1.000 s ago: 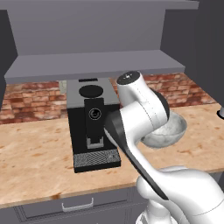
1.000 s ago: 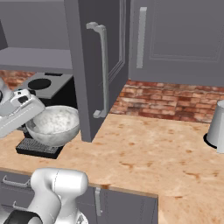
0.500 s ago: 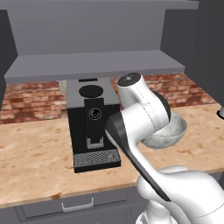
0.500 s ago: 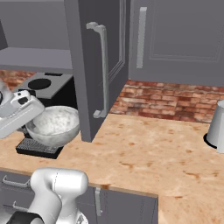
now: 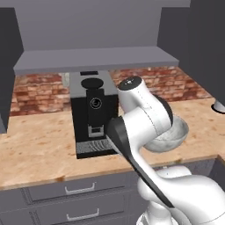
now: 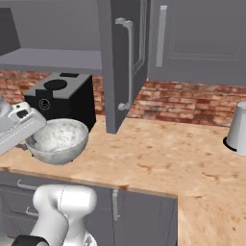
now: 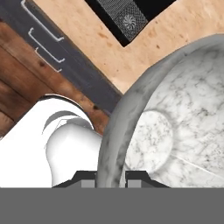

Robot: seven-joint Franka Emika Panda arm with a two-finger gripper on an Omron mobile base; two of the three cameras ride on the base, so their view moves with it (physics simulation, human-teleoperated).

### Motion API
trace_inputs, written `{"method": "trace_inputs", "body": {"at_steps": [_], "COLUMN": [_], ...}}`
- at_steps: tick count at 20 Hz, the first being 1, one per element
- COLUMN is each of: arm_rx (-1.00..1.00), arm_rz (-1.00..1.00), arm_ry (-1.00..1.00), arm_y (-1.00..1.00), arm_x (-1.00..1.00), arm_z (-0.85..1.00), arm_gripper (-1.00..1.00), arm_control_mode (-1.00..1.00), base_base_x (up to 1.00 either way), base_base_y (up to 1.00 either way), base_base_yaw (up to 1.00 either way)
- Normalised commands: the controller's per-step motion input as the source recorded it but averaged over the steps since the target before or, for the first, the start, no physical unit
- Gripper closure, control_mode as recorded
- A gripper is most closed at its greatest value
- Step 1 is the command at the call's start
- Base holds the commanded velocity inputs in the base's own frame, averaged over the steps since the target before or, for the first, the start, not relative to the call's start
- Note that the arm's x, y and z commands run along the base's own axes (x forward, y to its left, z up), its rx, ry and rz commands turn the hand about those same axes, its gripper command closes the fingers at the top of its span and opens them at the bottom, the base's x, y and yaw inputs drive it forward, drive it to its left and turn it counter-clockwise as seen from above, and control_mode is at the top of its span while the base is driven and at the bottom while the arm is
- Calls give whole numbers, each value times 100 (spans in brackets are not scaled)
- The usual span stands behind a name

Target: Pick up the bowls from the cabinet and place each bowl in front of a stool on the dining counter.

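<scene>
Left base view: the arm is reaching forward over the stone counter (image 5: 39, 149), and the marbled bowl (image 5: 173, 136) is showing just beyond its wrist, raised above the countertop. The coffee machine (image 5: 92, 112) is standing to the left of the pincer, close beside the arm, in front of the brick backsplash (image 5: 37, 90). A grey shelf (image 5: 92, 59) is running across above the pincer and the machine.

Right base view: the bowl (image 6: 58, 140) is sitting at the tip of the pincer (image 6: 32, 129), upright and mouth up, with the coffee machine (image 6: 62, 98) just behind it. The cabinet door (image 6: 122, 57) is standing open to the right of the pincer, its bar handle (image 6: 129, 62) facing forward. A pale cylindrical vessel (image 6: 238, 129) is resting on the counter (image 6: 163, 158) well away to the right.

Hand view: the pincer (image 7: 110, 177) is nearly closed and is clamping the bowl's rim, with one fingertip (image 7: 85, 176) on the outside of the wall and the other inside it. The bowl (image 7: 175, 122) is extending away from the fingertips, its marbled interior facing the camera. Beyond the rim, the counter (image 7: 87, 43), the grey drawer fronts (image 7: 48, 46) and the wooden floor (image 7: 19, 83) are lying below the pincer.
</scene>
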Motion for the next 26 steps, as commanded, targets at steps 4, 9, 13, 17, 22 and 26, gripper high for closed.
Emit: {"method": "trace_inputs", "body": {"at_steps": [4,9,13,17,22,26], "arm_rx": [0,0,0,0,0,0], "arm_rz": [0,0,0,0,0,0], "arm_ry": [0,0,0,0,0,0], "arm_y": [0,0,0,0,0,0], "arm_x": [0,0,0,0,0,0], "arm_z": [0,0,0,0,0,0], "arm_gripper": [100,100,100,100,100,100], "arm_control_mode": [100,100,100,100,100,100], "base_base_x": [-57,-54,-46,-52,-47,-39], "base_base_y": [36,40,54,60,61,62], "base_base_yaw": [0,2,25,35,37,41]}}
